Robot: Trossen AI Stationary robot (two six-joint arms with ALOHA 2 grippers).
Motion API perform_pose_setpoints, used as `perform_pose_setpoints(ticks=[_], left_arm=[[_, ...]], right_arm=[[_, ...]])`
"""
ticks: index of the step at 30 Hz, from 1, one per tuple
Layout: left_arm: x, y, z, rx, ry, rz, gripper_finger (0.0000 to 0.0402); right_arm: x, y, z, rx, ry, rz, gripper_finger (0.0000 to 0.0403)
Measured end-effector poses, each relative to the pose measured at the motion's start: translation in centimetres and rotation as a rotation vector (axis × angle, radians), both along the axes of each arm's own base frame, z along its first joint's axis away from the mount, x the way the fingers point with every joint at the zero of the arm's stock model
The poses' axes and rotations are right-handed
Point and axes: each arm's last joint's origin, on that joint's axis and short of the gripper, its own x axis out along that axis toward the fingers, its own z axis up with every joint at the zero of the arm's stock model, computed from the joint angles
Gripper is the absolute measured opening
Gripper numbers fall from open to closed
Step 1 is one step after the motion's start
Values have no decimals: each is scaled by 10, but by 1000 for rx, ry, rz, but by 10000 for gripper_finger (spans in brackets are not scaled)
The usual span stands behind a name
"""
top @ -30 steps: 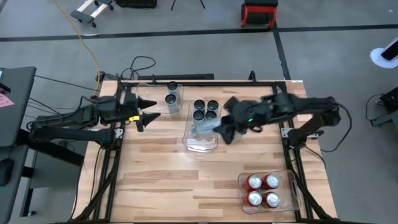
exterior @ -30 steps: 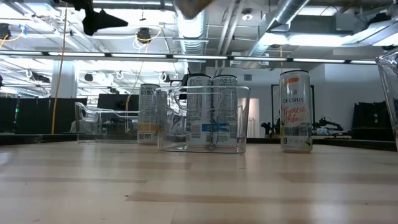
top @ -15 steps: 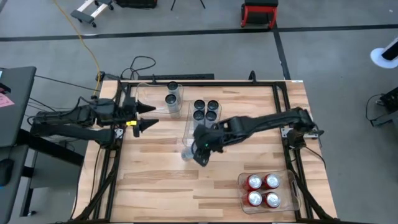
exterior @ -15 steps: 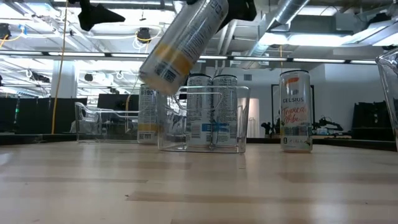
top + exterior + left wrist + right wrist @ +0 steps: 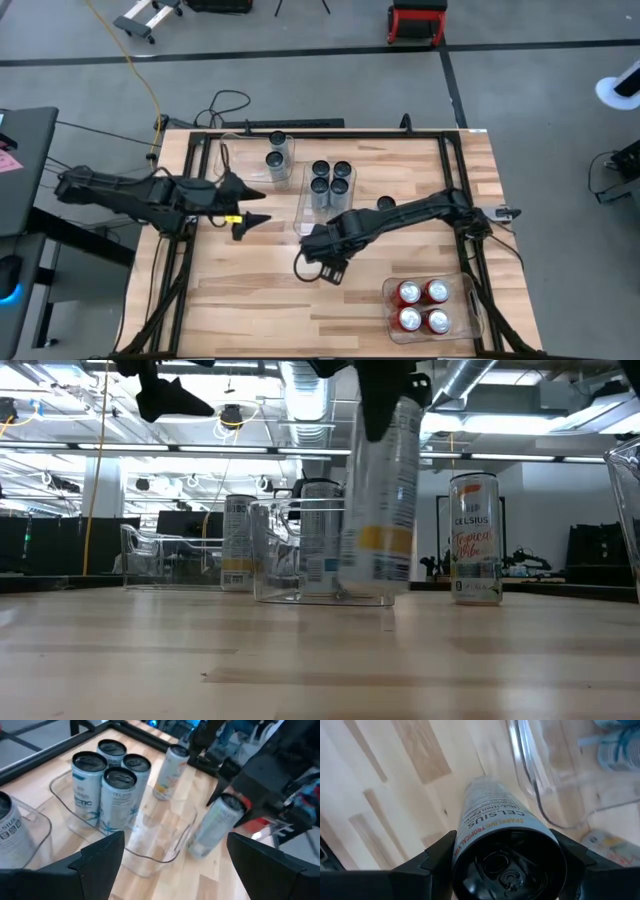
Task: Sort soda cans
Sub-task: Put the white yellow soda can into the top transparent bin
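Red cans (image 5: 423,305) – four; dark-topped cans (image 5: 330,177) – eight.

The table (image 5: 250,290) is made of light wooden planks inside a black frame. Just behind the right claw (image 5: 318,258), toward the far edge, a clear bin (image 5: 325,228) lies on the wood with four dark-topped cans (image 5: 330,178) in its far half. To the right of this claw, just beside that bin, one can (image 5: 385,203) stands alone and upright. Nearer the front edge and to the claw's right, a second clear bin (image 5: 471,300) holds four red cans (image 5: 423,305). Behind the left claw (image 5: 258,207), near the far edge, a third clear bin (image 5: 238,155) holds two silver cans (image 5: 278,152).
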Motion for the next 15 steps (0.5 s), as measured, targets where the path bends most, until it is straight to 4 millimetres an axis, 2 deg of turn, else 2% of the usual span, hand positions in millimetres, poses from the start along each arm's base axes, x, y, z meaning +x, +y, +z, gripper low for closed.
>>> perform_pose_setpoints(ticks=[6, 12, 15], left_arm=[[18, -13, -7, 19, 2, -13, 348], [39, -27, -21, 34, 43, -52, 348], [48, -34, -28, 38, 61, -71, 348]], right_arm=[[-2, 5, -5, -26, 87, 14, 251], [1, 8, -3, -17, 48, 31, 251], [2, 11, -3, -18, 30, 78, 263]])
